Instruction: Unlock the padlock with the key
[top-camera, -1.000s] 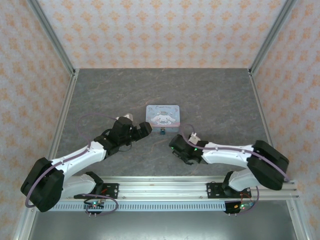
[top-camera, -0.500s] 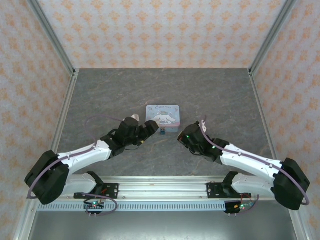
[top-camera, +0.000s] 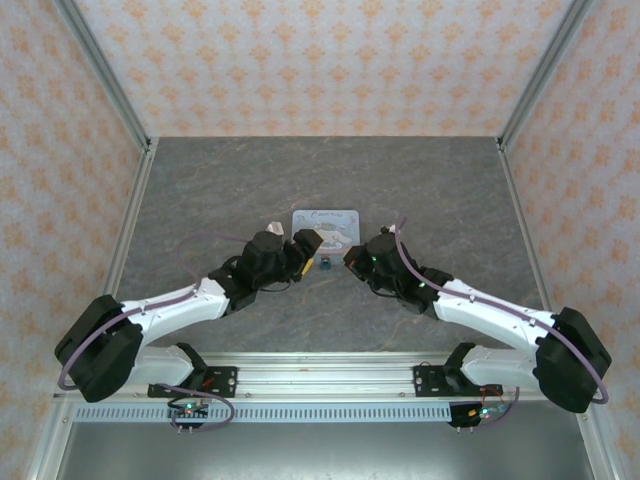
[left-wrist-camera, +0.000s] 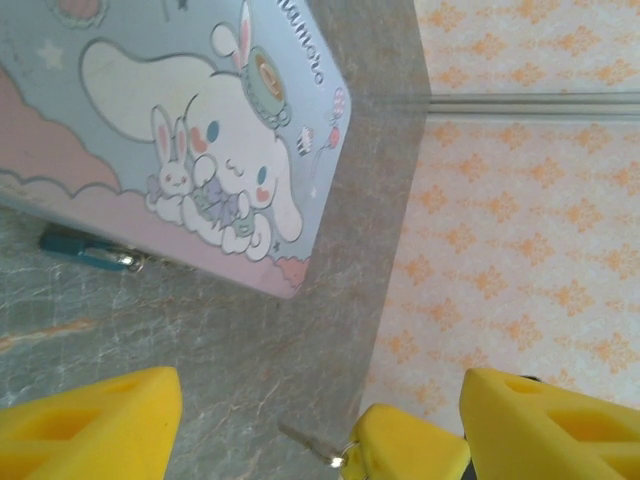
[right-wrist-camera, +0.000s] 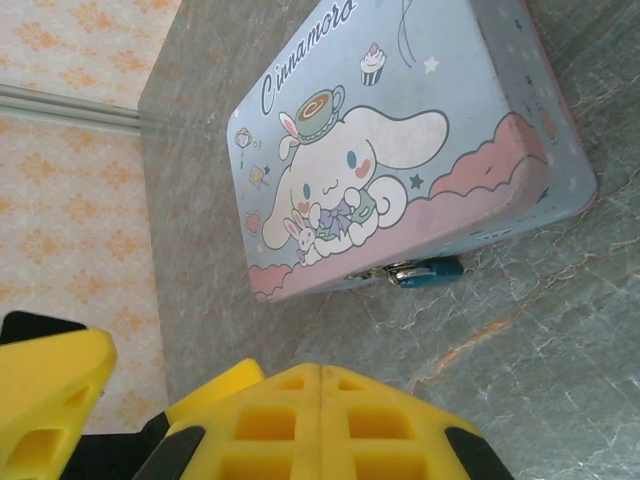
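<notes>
Status from my end. The tin (top-camera: 325, 226) sits about mid-worktop (top-camera: 200, 190), roughly centred between the left and right edges, lid up. The padlock (top-camera: 326, 265) is on the side of the tin that faces the near edge. It hangs from the clasp (right-wrist-camera: 398, 272), lies flat on the surface and touches the tin wall. In the right wrist view its teal body runs along that wall.

Left gripper (top-camera: 306, 246): fingers (left-wrist-camera: 92, 418) spread apart, gripping nothing. It's well above the worktop, just left of the padlock and clear of it.

Right gripper (right-wrist-camera: 320, 390): yellow fingers pressed flat together. It's just right of the padlock, tips aimed at the tin's near side, also clear of the padlock.

Key (left-wrist-camera: 308, 441): a thin pale sliver with a small ring. In the left wrist view it pokes out of the right gripper's yellow tip, so I read it as pinched there. It's between my right fingers, over bare worktop and short of the tin. I can't tell how deep it sits in the pinch.

The two grippers are close together, with the padlock between them.
</notes>
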